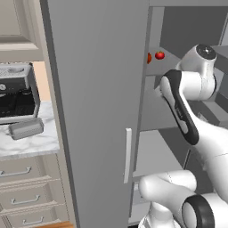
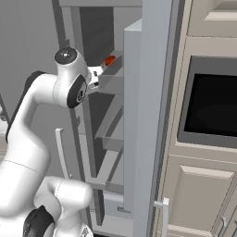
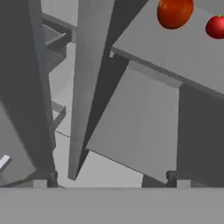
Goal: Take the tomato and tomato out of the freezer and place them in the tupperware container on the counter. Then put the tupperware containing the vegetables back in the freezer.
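So the freezer (image 1: 98, 111) door is swung wide open and takes up the whole middle of the left base view, with its slim pale handle (image 1: 128, 155) in the lower middle. Both tomatoes are on a grey inner shelf (image 3: 183, 52). In the hand view they sit in the upper right corner: the orange-red tomato (image 3: 175, 12) on the left and the bright red tomato (image 3: 215, 26) just beside it at the right edge, not touching as far as I can see. In the left base view the red one (image 1: 159, 55) shows in the upper middle right, with the orange one (image 1: 149, 57) half hidden behind the door edge. The right base view only gives a sliver of orange-red (image 2: 109, 60) in the upper middle, past the door shelves.

The fingers (image 3: 113, 179) are spread wide, with the two dark tips far apart at the bottom of the hand view and nothing between them. They're well short of the tomatoes.

The tupperware container (image 1: 26, 129) is on the marble counter (image 1: 31, 144) at the left edge of the left base view, right in front of the coffee machine (image 1: 17, 93). Looks like it's lying tipped on its side, but I can't really tell.
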